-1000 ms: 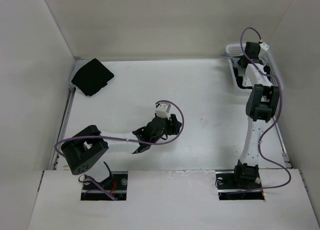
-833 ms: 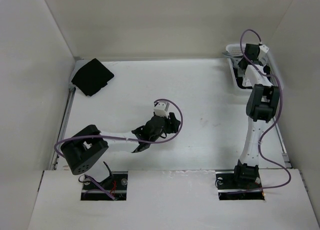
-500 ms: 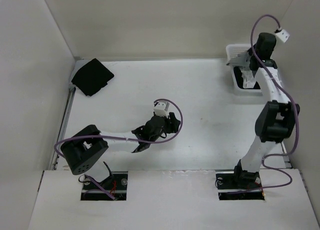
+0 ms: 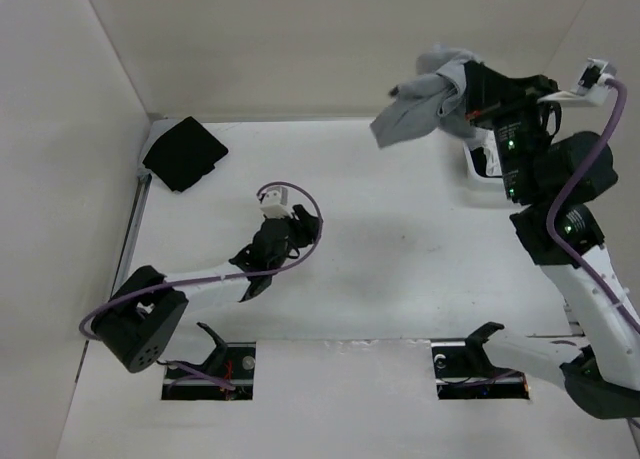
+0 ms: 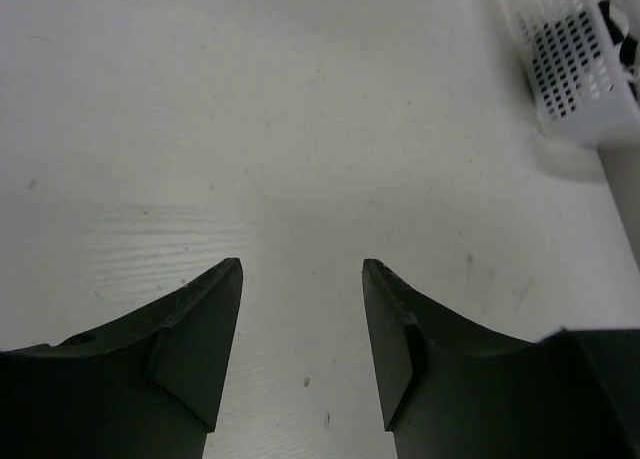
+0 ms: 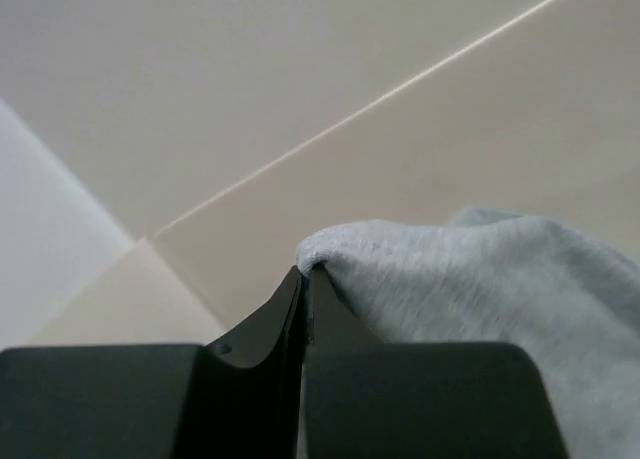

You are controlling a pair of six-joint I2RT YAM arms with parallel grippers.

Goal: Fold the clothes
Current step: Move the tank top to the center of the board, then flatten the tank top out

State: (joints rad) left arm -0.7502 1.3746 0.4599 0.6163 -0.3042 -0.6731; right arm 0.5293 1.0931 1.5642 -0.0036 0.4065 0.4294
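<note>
The clothes (image 4: 425, 107), a light grey bunch of soft knit, hang in the air above the table's far right. My right gripper (image 4: 470, 91) is shut on the grey fabric, and in the right wrist view the cloth (image 6: 480, 279) drapes over the closed fingertips of that gripper (image 6: 305, 274). My left gripper (image 4: 262, 269) hovers low over the bare tabletop near the middle left. In the left wrist view this gripper (image 5: 302, 279) stands open with nothing between its fingers.
A folded black cloth square (image 4: 184, 152) lies at the far left corner. A white perforated basket (image 4: 478, 165) stands at the far right, partly hidden behind my right arm, and shows in the left wrist view (image 5: 575, 64). Walls enclose the table on three sides.
My right arm has risen out of the basket, lifting the grey garment high and swinging it left. My left arm has drawn back leftward.
</note>
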